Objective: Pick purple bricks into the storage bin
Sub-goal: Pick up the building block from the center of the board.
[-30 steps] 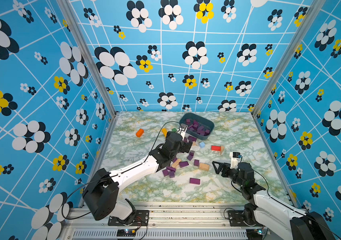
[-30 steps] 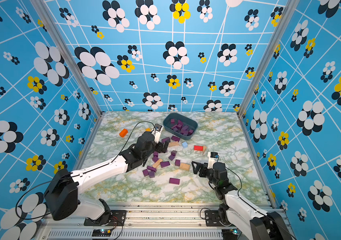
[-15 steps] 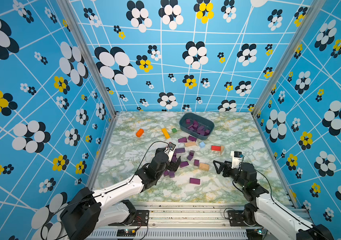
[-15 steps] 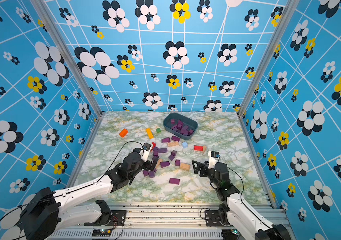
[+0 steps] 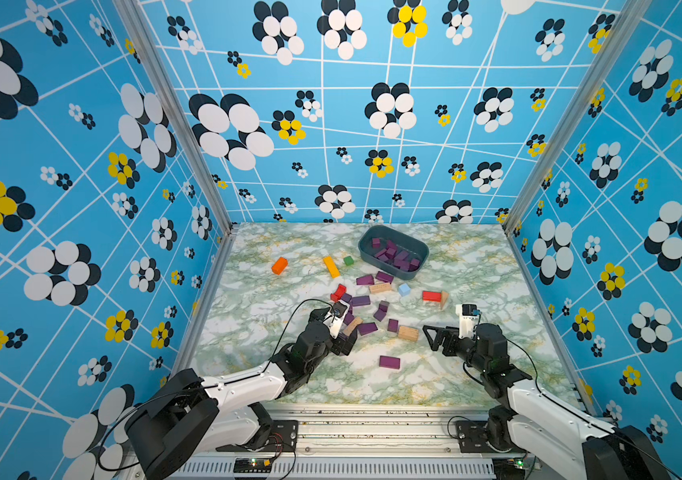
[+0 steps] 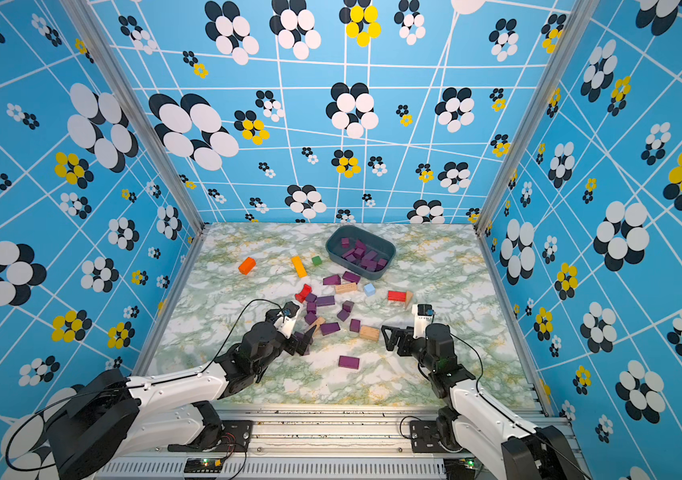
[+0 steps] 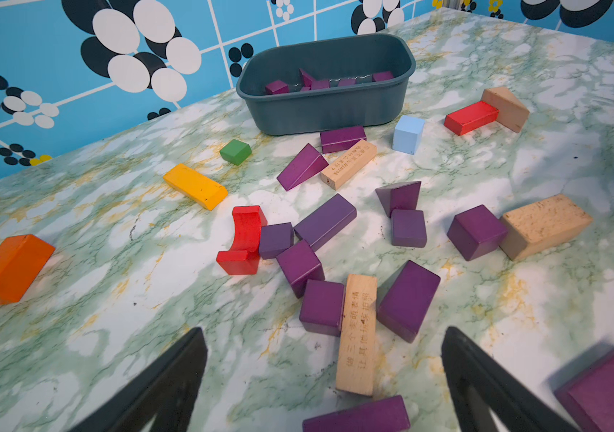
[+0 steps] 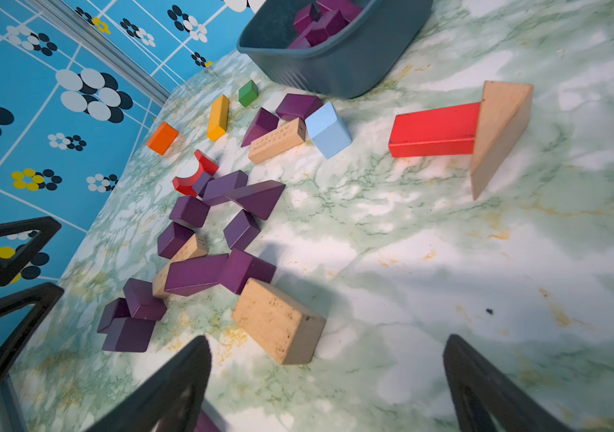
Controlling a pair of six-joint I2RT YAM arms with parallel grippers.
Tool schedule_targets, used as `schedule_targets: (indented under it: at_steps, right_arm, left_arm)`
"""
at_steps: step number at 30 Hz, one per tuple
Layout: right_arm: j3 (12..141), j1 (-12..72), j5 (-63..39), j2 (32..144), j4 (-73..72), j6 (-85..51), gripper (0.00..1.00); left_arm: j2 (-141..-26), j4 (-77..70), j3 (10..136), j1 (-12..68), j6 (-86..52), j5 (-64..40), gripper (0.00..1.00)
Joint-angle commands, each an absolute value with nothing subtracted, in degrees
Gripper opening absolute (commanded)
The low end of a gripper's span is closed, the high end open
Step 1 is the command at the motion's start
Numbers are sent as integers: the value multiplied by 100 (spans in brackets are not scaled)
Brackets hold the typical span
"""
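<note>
In both top views my left gripper (image 5: 346, 343) hangs at the near edge of the scattered purple bricks (image 5: 367, 328), jaws spread wide with nothing in them. My right gripper (image 5: 432, 338) hovers well apart from it, just as wide and empty, pointing toward a tan block (image 5: 408, 333). The storage bin (image 5: 366, 248) sits at the far end of the table (image 5: 272, 374), near the back wall, with a heap of purple bricks inside. More of them lie loose between the bin and my grippers, and a single purple brick (image 5: 389, 362) lies alone nearer the table's front edge. From my left wrist, my two fingers (image 7: 170, 381) stand far apart. Ahead of the gap lies a printed tan bar (image 7: 357, 336), touched by a purple brick on each side. A red arch (image 7: 245, 239) leans against another, and an orange block (image 7: 8, 267), a yellow block (image 7: 195, 186) and a green cube (image 7: 235, 151) lie off to one side. From my right wrist, the fingers (image 8: 170, 389) are also wide apart, with the tan block just ahead of them. Farther off, a red bar (image 8: 434, 131) touches a tan wedge (image 8: 500, 131), and a light-blue cube (image 8: 327, 129) stands near the bin.
</note>
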State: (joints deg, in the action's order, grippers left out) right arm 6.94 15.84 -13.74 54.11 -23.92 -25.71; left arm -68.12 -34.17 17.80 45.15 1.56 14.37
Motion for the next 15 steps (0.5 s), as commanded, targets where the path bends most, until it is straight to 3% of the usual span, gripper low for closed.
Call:
schedule_targets:
  at_steps: [1,4,11,15]
  right_arm:
    - [914,1599,-1477,5476,-2484,-2531,99]
    - [905,1597,-1477,5540,-2520,-2555,99]
    - [1098,1606,-1696,6107,-2667,-2508,99]
    - [1390,1772,-1752,6459,-2514,-2247,92]
  left_arm:
    - [-6586,-4017,1614,4561,76,1439,100]
    - [-6757,-4645,1329,4569,92,1481,99]
    - [-6883,-4201,1626,4578,212,1383,99]
    - [-6925,-4151,1660,4586,143,1421,99]
